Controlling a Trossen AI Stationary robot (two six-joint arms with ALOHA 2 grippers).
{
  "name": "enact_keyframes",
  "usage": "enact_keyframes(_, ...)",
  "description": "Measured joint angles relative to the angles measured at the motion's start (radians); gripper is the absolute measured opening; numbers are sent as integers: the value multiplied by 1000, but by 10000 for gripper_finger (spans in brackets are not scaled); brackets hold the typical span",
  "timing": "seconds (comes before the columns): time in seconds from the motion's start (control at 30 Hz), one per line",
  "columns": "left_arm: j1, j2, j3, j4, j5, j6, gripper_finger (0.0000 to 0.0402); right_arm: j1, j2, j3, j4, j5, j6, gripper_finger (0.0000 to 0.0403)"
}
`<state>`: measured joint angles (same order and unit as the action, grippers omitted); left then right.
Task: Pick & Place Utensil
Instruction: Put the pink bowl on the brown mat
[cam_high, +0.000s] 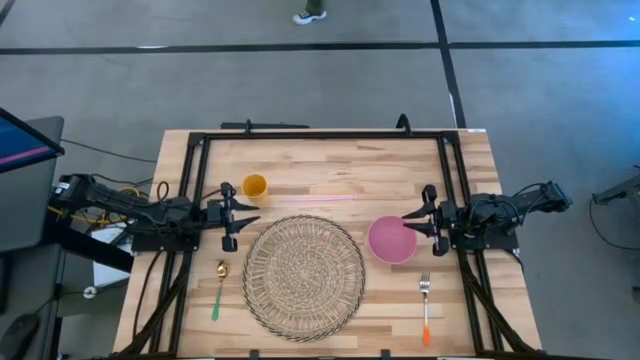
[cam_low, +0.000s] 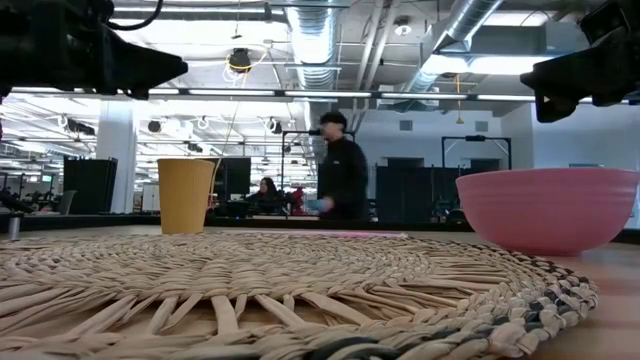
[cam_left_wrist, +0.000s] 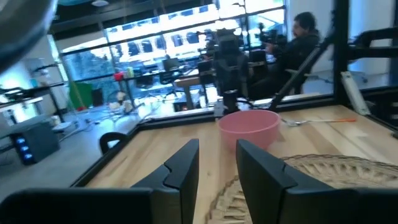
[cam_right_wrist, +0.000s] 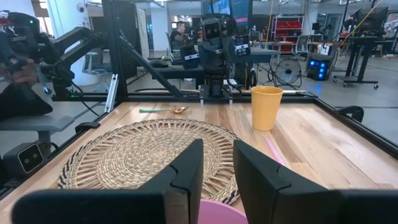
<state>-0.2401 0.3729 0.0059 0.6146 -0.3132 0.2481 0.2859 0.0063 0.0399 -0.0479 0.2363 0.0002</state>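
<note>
Wooden bench (cam_high: 330, 160) under me, both arms hovering at its sides, nothing held.

Nearest my right jaws (cam_high: 408, 223) lies the fork (cam_high: 425, 305), orange-handled, on bare wood well clear of them, beside the woven mat (cam_high: 303, 277). Off my left jaws (cam_high: 250, 213) lies the green-handled spoon (cam_high: 219, 288), likewise apart, on the mat's other side. Both pairs of jaws stand slightly parted. Just under my right jaws sits the pink bowl (cam_high: 391, 240), just clear of the mat's rim and holding nothing. Close by my left jaws stands the yellow cup (cam_high: 255, 185), upright.
</note>
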Motion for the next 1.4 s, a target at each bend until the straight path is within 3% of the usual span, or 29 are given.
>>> enact_keyframes(0.23,-1,2,7,0,8,-14,108,0,0,-4,86,3,31,81)
enact_keyframes(0.5,0,40,123,-54,51,-89,108,-1,0,-3,257,1,25,81)
enact_keyframes(0.7,0,106,255,-177,51,-108,108,-20,0,-1,381,45,-139,81)
enact_keyframes(0.93,0,149,337,-220,50,-108,108,-29,12,0,309,26,-31,119)
enact_keyframes(1.2,0,151,338,-220,13,-108,108,-10,238,12,344,23,26,229)
enact_keyframes(1.4,0,151,338,-214,-33,-107,108,63,545,116,347,12,140,235)
